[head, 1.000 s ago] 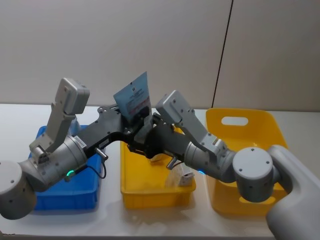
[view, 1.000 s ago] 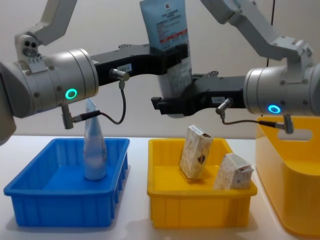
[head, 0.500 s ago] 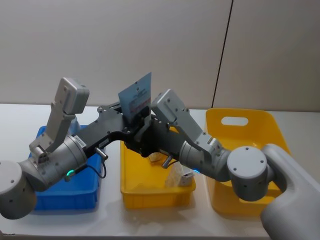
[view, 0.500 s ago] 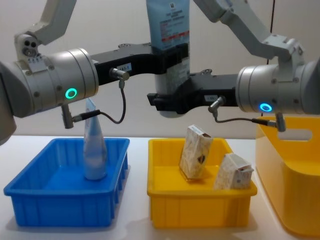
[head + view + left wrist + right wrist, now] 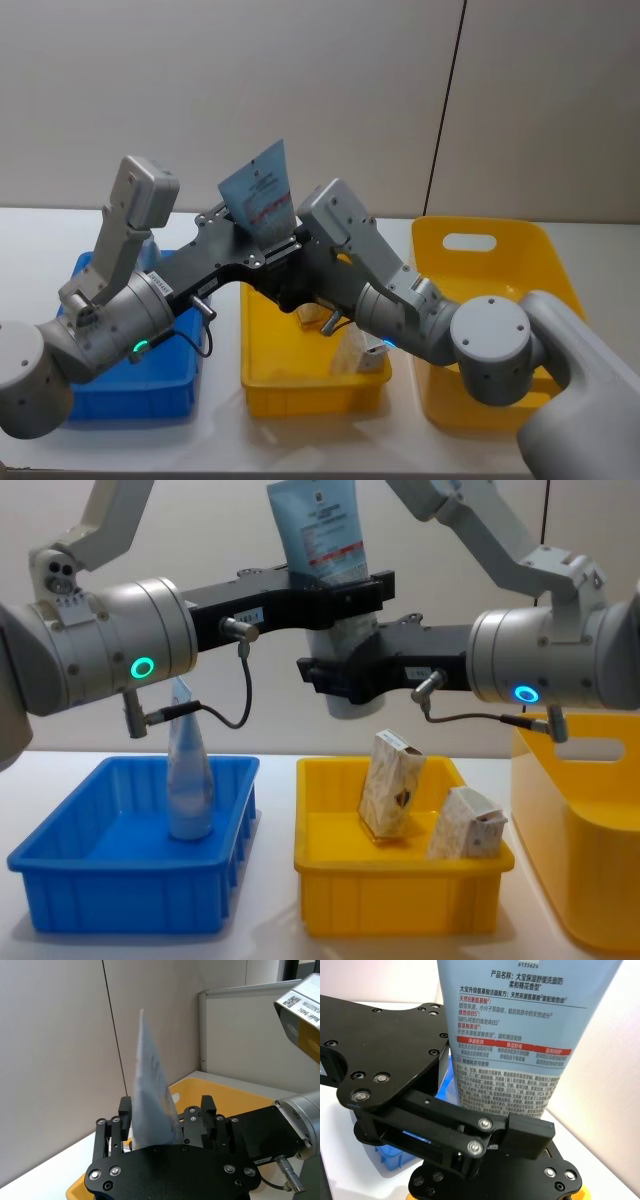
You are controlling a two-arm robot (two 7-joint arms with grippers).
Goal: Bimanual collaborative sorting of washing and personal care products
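A pale-blue squeeze tube (image 5: pixel 318 528) with a red-and-white label hangs in the air above the middle yellow bin, its crimped end up and leaning left, its white cap (image 5: pixel 352 698) down. My left gripper (image 5: pixel 340 590) is open around the tube's middle (image 5: pixel 150 1110). My right gripper (image 5: pixel 345 672) holds its lower end just above the cap. In the head view the tube (image 5: pixel 258 195) rises above both grippers. A second pale-blue tube (image 5: pixel 188 780) stands upright in the blue bin. Two beige speckled cartons (image 5: pixel 392 785) (image 5: pixel 468 825) lean in the middle yellow bin.
The blue bin (image 5: pixel 130 905) sits at the left and the shallow yellow bin (image 5: pixel 400 895) in the middle. A taller yellow bin (image 5: pixel 590 830) with a handle slot stands at the right. Both arms cross above the middle bin, and a grey wall is behind.
The tube's top has tipped to the left and now leans. The left gripper's fingers reach slightly farther right across it. The right arm has barely shifted.
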